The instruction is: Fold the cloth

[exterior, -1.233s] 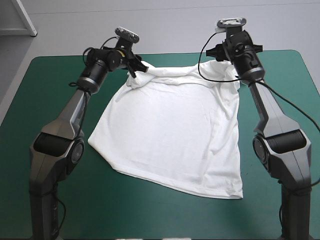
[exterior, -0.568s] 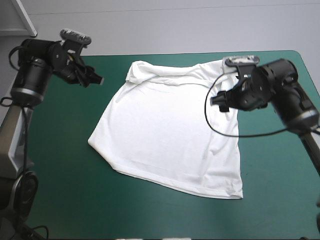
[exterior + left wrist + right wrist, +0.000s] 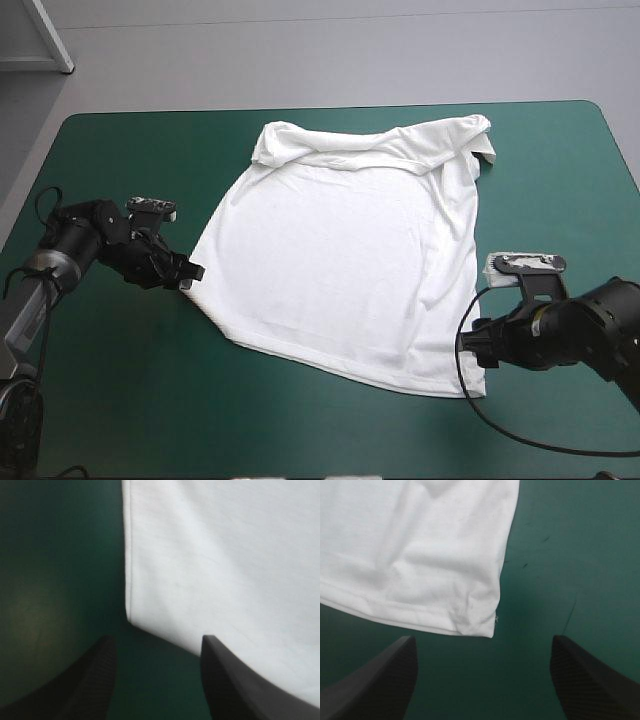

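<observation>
**On the teal-green table (image 3: 300, 430), open grippers flank a spread T-shirt (image 3: 345, 260)**

At the near side of the table, the right gripper (image 3: 482, 642) sits low over the cover, its black fingers (image 3: 390, 677) standing wide apart. The right wrist view shows the shirt's near right hem corner just ahead of the gap between them, lying flat on the cover and clear of both fingers, with a short thread at its tip. A little farther in and toward the table's left edge, the left gripper (image 3: 156, 642) is also low, its fingers parted. The left hem corner lies just ahead of that gap in the left wrist view, and one fingertip (image 3: 212, 645) overlaps the white cloth there; whether it touches cannot be told. Neither gripper holds anything.

Between the two arms, the white T-shirt lies spread across the middle of the table, its hem running on a slant toward the near edge. Light creases run down its right side. Toward the far edge, the shoulders are bunched into a loose roll, and a short sleeve sticks out at the far right corner of the cloth. The shirt is not yet folded.
</observation>
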